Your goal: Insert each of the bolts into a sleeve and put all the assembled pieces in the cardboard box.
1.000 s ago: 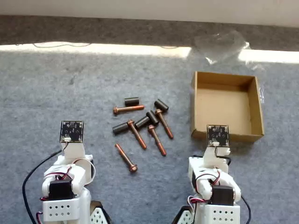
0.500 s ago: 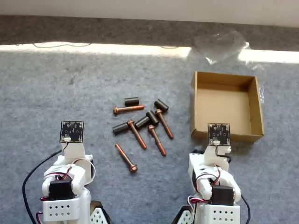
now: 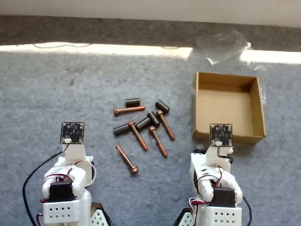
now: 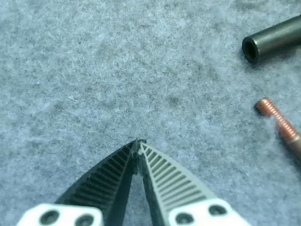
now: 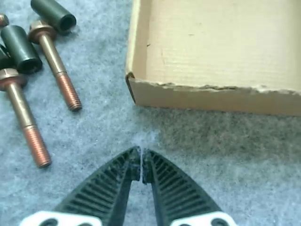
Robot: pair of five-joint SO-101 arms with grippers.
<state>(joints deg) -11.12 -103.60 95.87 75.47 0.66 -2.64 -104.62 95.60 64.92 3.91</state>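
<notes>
right arm [image 3: 220, 135] nudged toward cardboard box [image 3: 228, 106]; both jaws pressed together, empty, above carpet [image 3: 70, 84]; bolts [image 3: 138, 136], sleeves [image 3: 121, 129] loose.

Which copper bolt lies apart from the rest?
The bolt closest to the left arm, lying alone; the other four sit clustered among the dark sleeves.

- Noted in left wrist view a sleeve [image 4: 270, 41] cut by the picture's edge: open end and part of the barrel seen, no more.
- Noted near it a bolt [image 4: 281, 127] likewise cut: threaded end seen, head out of frame.
- Found in right wrist view the cardboard box [image 5: 207, 96] cut at two edges, far wall out of frame.
- Found there a second sleeve [image 5: 52, 13] cut short at the edge.
- Recorded in high view the box's near wall partly hidden behind the right arm's camera board [image 3: 220, 135].
- Could not make out bolt threads in high view: too small.
</notes>
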